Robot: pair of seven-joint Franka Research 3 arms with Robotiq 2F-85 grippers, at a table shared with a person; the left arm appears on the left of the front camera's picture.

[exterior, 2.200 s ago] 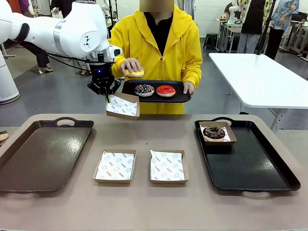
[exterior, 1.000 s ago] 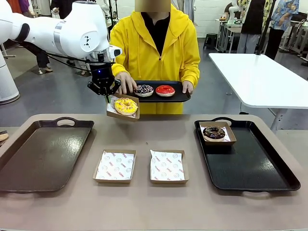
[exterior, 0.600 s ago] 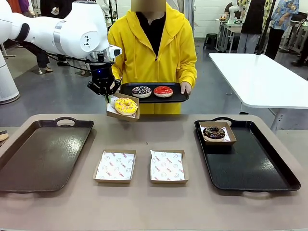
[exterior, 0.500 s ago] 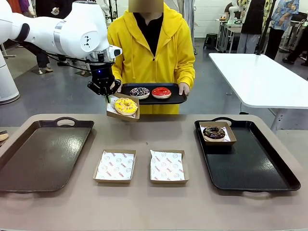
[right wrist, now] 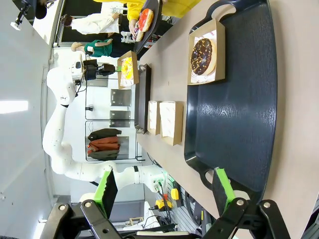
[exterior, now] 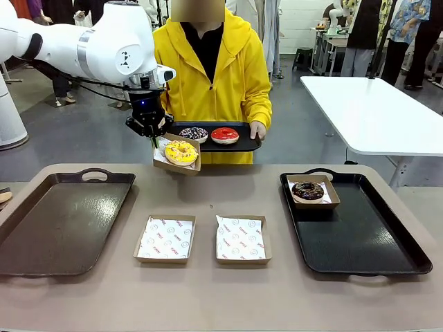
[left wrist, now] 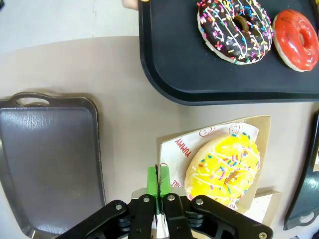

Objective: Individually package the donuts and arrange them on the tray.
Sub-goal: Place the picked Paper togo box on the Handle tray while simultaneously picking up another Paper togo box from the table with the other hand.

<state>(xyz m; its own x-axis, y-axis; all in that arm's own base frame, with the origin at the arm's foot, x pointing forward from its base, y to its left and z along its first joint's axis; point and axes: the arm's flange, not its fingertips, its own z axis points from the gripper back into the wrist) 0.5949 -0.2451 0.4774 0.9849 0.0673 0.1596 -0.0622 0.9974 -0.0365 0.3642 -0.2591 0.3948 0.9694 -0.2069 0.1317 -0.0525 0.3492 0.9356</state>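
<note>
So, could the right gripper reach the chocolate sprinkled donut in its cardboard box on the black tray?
Probably yes: the open right gripper faces the black tray, and nothing stands between it and the boxed chocolate donut.

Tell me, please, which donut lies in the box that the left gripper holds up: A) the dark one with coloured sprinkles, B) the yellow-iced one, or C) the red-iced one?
B: the yellow-iced donut lies in the box that the left gripper pinches by its edge.

Brown cardboard box (left wrist: 264,149), paper liner (left wrist: 174,147); glossy red-iced donut (left wrist: 286,25); matt table (exterior: 208,297).
</note>
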